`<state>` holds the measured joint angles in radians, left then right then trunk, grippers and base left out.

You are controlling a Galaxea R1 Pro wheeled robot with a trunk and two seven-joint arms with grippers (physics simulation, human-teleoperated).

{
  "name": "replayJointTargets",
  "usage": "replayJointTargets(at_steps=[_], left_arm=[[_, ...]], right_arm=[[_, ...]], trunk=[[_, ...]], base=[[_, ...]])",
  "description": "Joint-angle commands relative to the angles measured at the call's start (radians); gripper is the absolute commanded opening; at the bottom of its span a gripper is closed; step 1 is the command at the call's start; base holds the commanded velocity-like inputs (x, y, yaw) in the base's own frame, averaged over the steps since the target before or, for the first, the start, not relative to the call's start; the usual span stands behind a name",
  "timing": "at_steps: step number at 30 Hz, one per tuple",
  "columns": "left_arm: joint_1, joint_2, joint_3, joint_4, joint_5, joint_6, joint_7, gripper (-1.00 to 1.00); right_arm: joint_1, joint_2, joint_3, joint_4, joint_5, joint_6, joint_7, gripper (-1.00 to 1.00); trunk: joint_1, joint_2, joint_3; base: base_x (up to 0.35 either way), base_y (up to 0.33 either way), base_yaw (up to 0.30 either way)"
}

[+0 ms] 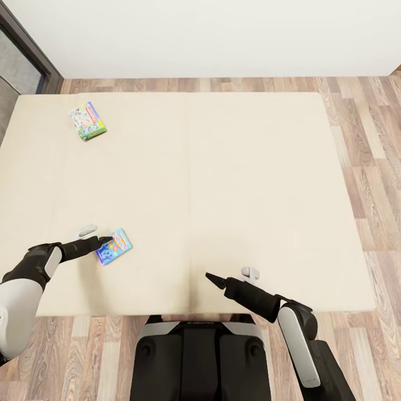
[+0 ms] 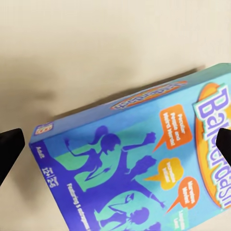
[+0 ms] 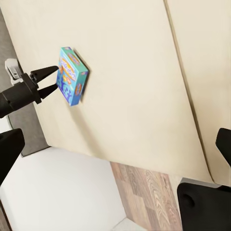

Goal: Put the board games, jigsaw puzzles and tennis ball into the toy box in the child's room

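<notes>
Beige mattress of the bed [image 1: 223, 184] spreads below us, with wood-plank floor [image 1: 367, 145] at its far and right sides and our dark base [image 1: 197, 356] at its near edge. We see two board games on it. The green-white one [image 1: 87, 120] lies flat at the far left, well apart from both arms. The smaller blue one [image 1: 113, 246] lies at the near left, and our left gripper [image 1: 106, 241] sits right at its left edge; from the right wrist view its fingers [image 3: 48, 72] are spread with the box edge [image 3: 72, 76] just beside their tips, though we cannot tell if they touch it. From the left wrist view the blue cover [image 2: 139, 163] shows close up, with purple figures and orange speech bubbles. Our right gripper [image 1: 213, 278] hovers over bare mattress near the near edge, right of centre, its dark fingers [image 3: 9, 149] spread wide and holding nothing
</notes>
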<state>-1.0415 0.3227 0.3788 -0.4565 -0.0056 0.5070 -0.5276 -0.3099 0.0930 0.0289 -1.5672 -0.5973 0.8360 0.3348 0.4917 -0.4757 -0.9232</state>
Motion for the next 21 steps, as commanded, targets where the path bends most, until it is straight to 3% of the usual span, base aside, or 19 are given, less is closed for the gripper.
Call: replayJointTargets(at_steps=[1,21], left_arm=[[0.0,-0.001,0.006,-0.001,-0.001,0.008,-0.004,1.0],[0.0,-0.001,0.005,-0.001,-0.001,0.007,-0.007,1.0]], right_arm=[[0.0,0.001,-0.001,-0.001,0.003,0.005,0.004,1.0],[-0.001,0.001,-0.001,-0.001,0.004,0.005,0.004,1.0]], trunk=[[0.0,-0.001,-0.002],[0.0,-0.001,-0.009]], base=[[0.0,0.0,0.0],[0.0,-0.011,0.0]])
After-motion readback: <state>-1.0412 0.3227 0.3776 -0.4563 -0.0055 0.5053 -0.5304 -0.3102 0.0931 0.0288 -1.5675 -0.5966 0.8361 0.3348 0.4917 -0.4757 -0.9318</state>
